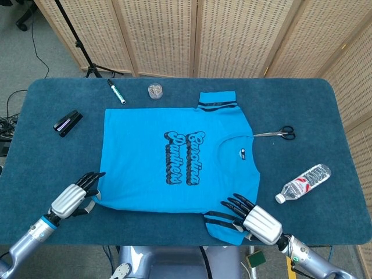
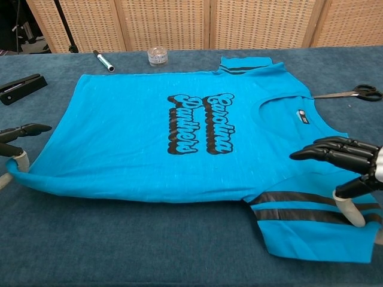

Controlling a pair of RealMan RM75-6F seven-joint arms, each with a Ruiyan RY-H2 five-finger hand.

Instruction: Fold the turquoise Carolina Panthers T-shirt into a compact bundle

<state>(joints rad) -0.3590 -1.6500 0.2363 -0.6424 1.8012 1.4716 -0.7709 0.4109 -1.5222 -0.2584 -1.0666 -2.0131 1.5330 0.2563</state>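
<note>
The turquoise T-shirt [image 1: 174, 157] [image 2: 149, 143] lies flat on the blue table, print side up, with its collar toward the right. My left hand [image 1: 72, 199] [image 2: 15, 143] is at the near hem corner. Its thumb sits under the raised cloth edge and its dark fingers are spread above. My right hand [image 1: 256, 221] [image 2: 347, 161] grips the near striped sleeve [image 1: 224, 224] [image 2: 317, 227]. Its pale thumb touches the sleeve and its fingers stretch out above the cloth. Both hands pinch the fabric.
Scissors [image 1: 279, 133] [image 2: 353, 91] lie right of the collar and a water bottle [image 1: 305, 182] lies further right. A stapler [image 1: 67, 122] [image 2: 23, 88], a marker [image 1: 115, 92] [image 2: 102, 60] and a small clear jar [image 1: 154, 90] [image 2: 157, 56] sit along the far left. Folding screens stand behind the table.
</note>
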